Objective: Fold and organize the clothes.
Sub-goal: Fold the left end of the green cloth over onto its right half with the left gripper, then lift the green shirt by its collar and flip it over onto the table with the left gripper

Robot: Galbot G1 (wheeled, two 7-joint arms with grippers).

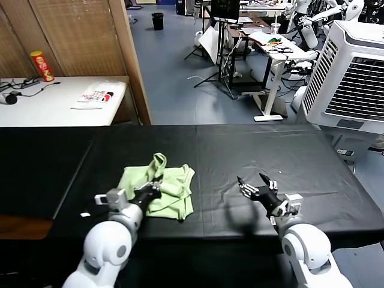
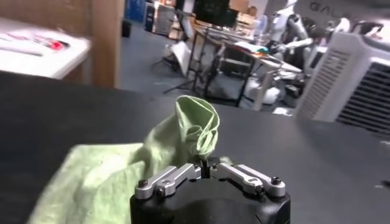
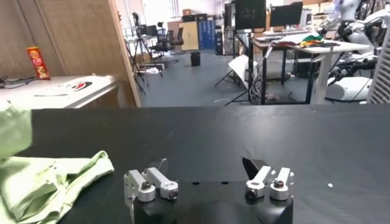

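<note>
I see the black-draped tabletop [image 1: 252, 156] with the shirt [image 1: 171, 195] bunched left of centre, folding barely begun. It's thin, soft pale green cloth, creased. My left gripper [image 1: 153, 189] has jaws clamped on a raised pinch; my right gripper [image 1: 252, 183] waits well apart, jaws wide.

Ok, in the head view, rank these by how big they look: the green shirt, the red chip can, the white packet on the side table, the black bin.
1. Green shirt, pinched by the left gripper.
2. White packet.
3. Red chip can.
4. Black bin, which stands much farther off.
</note>
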